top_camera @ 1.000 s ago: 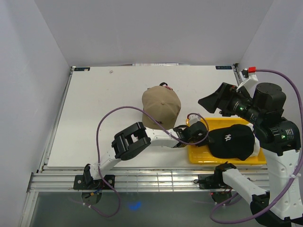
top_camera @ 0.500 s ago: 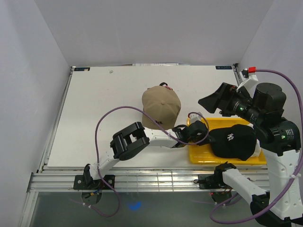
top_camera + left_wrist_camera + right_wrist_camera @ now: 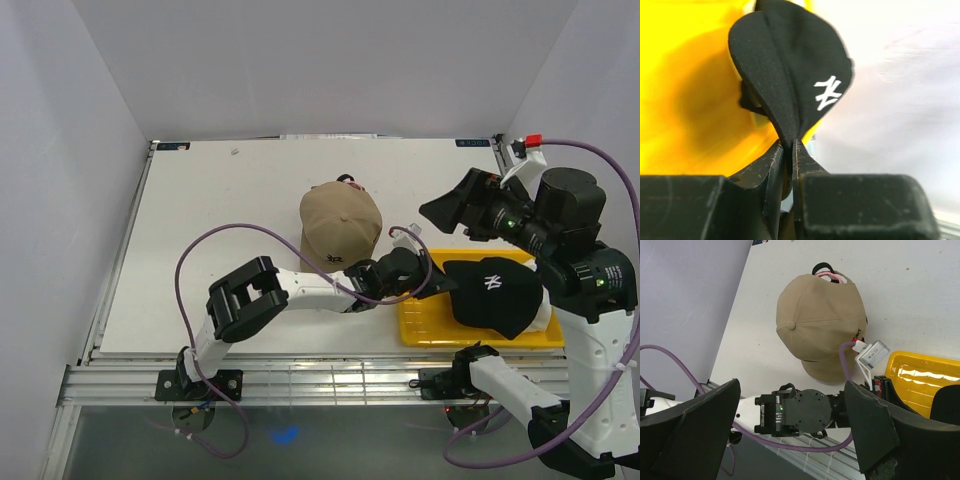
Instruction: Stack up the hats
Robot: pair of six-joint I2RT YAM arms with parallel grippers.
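The left end effector (image 3: pixel 788 146) clamps the black cap (image 3: pixel 790 75) by its brim over the yellow tray (image 3: pixel 425 328). The right end effector (image 3: pixel 452 210) hangs with fingers wide apart; the tan cap (image 3: pixel 340 225) sits at the middle of the bench (image 3: pixel 200 230)

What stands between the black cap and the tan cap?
The left gripper and its arm. The left gripper holds the black cap by its brim over the tray; its arm, the tray's rim and bare table lie toward the tan cap.

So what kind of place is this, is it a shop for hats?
Probably a robot test lab, not a shop: plain walls box in a white table, a left arm and a right arm are bolted by its metal rail, and purple cables loop about.
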